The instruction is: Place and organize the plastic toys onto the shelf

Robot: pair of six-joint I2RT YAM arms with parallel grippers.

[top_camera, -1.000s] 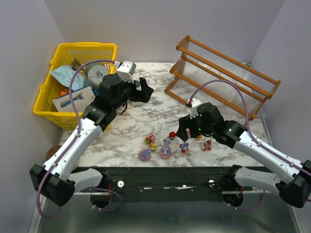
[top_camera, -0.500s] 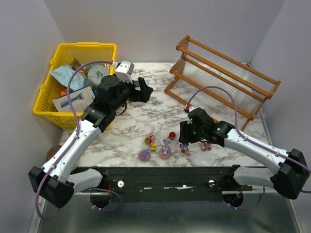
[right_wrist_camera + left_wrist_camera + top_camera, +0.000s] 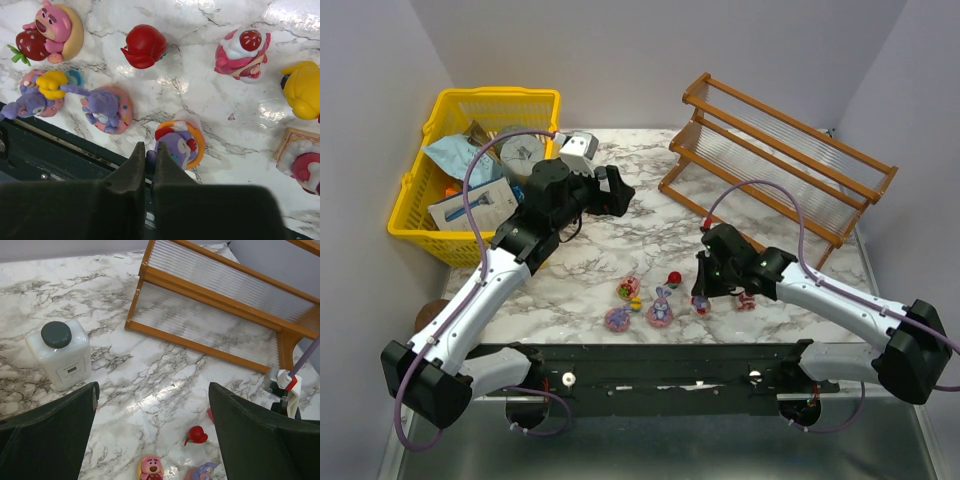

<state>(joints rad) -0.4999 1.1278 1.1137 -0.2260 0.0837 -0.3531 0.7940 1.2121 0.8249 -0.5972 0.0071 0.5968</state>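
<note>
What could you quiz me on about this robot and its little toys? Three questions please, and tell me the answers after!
1. True or false: a toy already sits on the shelf.
2. What colour is the basket? A yellow, B blue, C green.
3. Fill in: the right pincer pinches the purple bunny, while the ___ pincer is wide open.
Key: 1 false; 2 A; 3 left, the left pincer.

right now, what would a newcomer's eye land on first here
The bright plastic toys scattered along the marble table's near edge, with the jaws of the right arm pinched on a purple figurine. The bare wooden shelf stands far right, a cluttered yellow basket far left.
</note>
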